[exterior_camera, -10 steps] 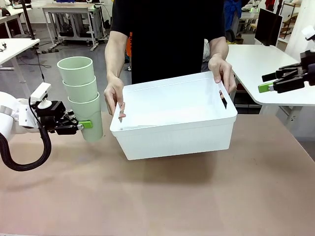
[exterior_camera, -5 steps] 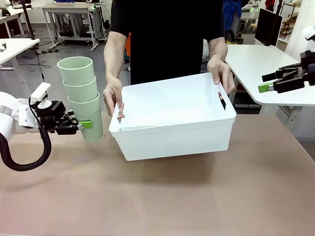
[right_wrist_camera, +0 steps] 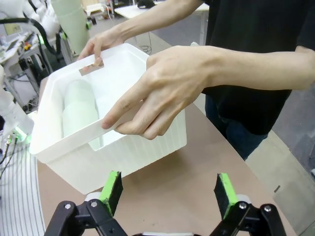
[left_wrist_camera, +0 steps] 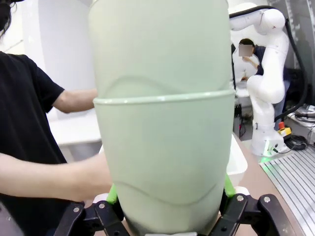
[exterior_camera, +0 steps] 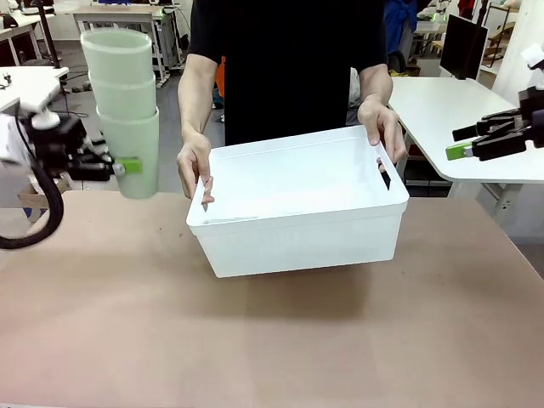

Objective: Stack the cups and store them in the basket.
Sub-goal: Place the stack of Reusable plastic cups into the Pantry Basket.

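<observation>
The right wrist view looks into the basket [right_wrist_camera: 118,142] and shows pale green cups [right_wrist_camera: 78,115] lying inside — hidden by its wall from the front. A person's hands [exterior_camera: 195,166] hold it above the worktop [exterior_camera: 272,340]. The left claw [exterior_camera: 119,167] clamps a three-cup stack [exterior_camera: 126,110] at far left; the right claw [right_wrist_camera: 167,189] is spread wide, holding nothing.

A brown counter [exterior_camera: 280,340] filled the foreground. Behind it lay a grey floor [exterior_camera: 85,106], with white desks at left [exterior_camera: 25,81], right [exterior_camera: 459,127] and far back [exterior_camera: 119,15]. A dark monitor [exterior_camera: 463,44] stood at upper right.
</observation>
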`<action>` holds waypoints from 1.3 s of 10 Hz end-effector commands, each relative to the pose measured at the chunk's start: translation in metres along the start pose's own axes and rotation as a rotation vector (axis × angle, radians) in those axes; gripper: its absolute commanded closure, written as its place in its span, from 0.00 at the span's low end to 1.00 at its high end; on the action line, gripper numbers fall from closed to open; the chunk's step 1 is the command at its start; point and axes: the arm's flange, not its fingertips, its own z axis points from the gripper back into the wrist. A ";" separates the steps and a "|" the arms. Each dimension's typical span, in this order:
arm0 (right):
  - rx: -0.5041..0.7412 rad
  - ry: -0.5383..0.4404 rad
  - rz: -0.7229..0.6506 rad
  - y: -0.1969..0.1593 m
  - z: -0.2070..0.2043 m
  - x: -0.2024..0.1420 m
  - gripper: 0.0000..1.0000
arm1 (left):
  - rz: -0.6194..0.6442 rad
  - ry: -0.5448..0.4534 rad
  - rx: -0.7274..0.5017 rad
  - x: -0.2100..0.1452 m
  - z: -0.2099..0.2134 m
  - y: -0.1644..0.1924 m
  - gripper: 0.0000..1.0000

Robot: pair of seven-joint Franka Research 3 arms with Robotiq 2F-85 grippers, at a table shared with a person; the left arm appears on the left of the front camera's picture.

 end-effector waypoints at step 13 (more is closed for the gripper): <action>-0.001 -0.024 -0.022 0.000 -0.001 0.004 0.00 | 0.093 0.938 0.165 0.131 -0.238 -0.003 0.15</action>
